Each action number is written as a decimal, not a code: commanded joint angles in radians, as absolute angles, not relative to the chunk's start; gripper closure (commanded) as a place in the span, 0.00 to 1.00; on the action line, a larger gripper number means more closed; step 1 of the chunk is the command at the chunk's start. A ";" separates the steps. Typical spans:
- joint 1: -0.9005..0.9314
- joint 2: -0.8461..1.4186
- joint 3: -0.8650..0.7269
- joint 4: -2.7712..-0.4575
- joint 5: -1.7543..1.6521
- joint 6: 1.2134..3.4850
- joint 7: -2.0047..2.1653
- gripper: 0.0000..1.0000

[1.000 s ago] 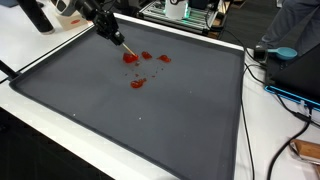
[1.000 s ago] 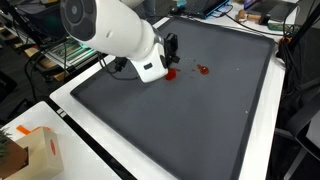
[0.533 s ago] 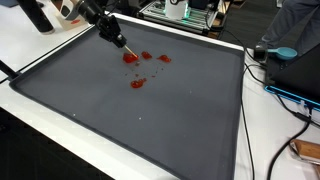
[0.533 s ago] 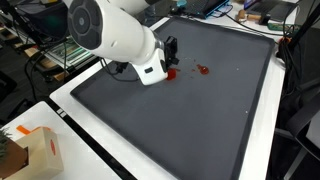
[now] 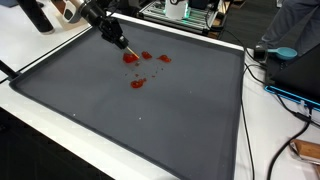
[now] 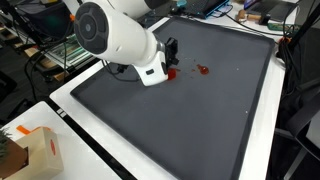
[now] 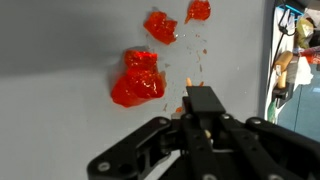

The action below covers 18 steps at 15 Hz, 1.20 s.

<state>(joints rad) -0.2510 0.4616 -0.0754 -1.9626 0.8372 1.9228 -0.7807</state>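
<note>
**Coverage by view**

- The mat (image 5: 150, 120), dark grey with a raised rim, fills most of both exterior views (image 6: 190, 115). The wrist view shows only a pale grey patch of it (image 7: 60, 60).
- The arm (image 6: 115, 35) shows its bulky white body in only one exterior view, at the upper left of centre. There it hides part of the mat's far left area. In an exterior view from the opposite side, dark links (image 5: 95, 12) and a bit of the white arm enter at the upper left corner.
- A cardboard box (image 6: 35, 150) on the white table (image 6: 70, 160) shows in both exterior views, at the lower left of one and the top left corner of the other.
- The red blobs (image 5: 132, 58) number four in an exterior view. Three lie in a loose row in the upper left of the mat and one lies below them, apart. In an exterior view partly blocked by the arm, only two show (image 6: 203, 70). The wrist view shows three as wet, glossy lumps: the largest (image 7: 138, 80) left of centre and two smaller ones along the top edge.

**Gripper**

- The gripper (image 5: 118, 38) hangs above the upper left of the mat, next to the row of blobs. In the wrist view (image 7: 202, 112) it enters from the bottom edge.
- The fingers are drawn together, with no visible gap, and clamp a thin tan stick (image 7: 190, 82).
- The stick tip (image 5: 129, 48) points down at the mat, just beside the largest blob. Whether the tip touches the mat or the blob cannot be told.
</note>
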 commanded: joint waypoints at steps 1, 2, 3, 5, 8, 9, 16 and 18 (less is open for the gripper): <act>-0.252 0.448 -0.075 -1.963 0.841 1.912 -0.739 0.97; -0.247 0.442 -0.076 -1.963 0.838 1.919 -0.725 0.97; -0.241 0.435 -0.079 -1.965 0.832 1.928 -0.703 0.97; -0.235 0.417 -0.082 -1.961 0.825 1.931 -0.662 0.97; -0.226 0.384 -0.086 -1.951 0.792 1.915 -0.587 0.97; -0.219 0.367 -0.087 -1.951 0.777 1.923 -0.559 0.97; -0.158 0.269 -0.083 -1.947 0.560 1.926 -0.296 0.97; -0.133 0.248 -0.080 -1.947 0.474 1.938 -0.205 0.97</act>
